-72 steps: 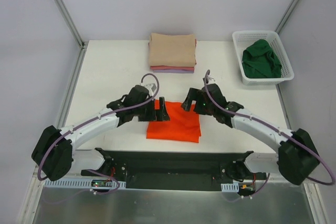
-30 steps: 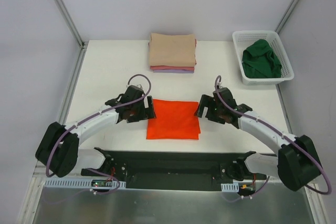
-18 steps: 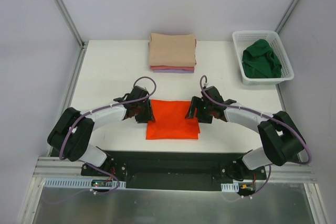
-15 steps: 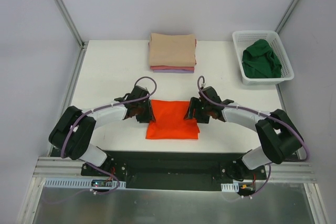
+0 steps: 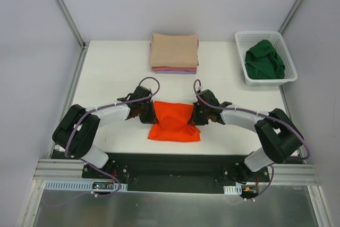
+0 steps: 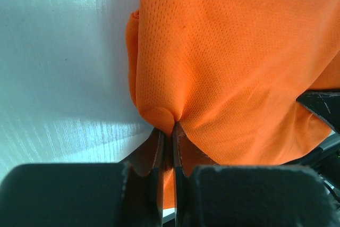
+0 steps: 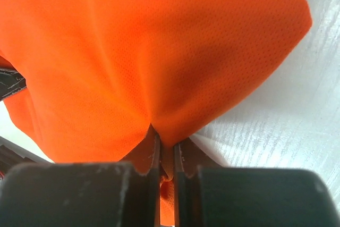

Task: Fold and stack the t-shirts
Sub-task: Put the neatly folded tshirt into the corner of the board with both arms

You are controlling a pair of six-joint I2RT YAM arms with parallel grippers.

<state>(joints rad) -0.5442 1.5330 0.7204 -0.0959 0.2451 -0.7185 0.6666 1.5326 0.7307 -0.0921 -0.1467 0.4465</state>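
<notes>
Where the table (image 5: 106, 73) comes nearest the arm bases, the orange shirt (image 5: 174, 122) lies folded at its middle, caught at both sides. The left gripper (image 6: 167, 131) has its jaws clamped on a pleat of the shirt's left edge. The right gripper (image 7: 166, 142) pinches the right edge the same way, and the cloth bunches inward between them. Farther back sits a stack of folded shirts (image 5: 174, 52), beige on top with pink and lavender beneath. At the far right, a dark green shirt (image 5: 264, 59) lies crumpled inside the white basket (image 5: 257, 33).
</notes>
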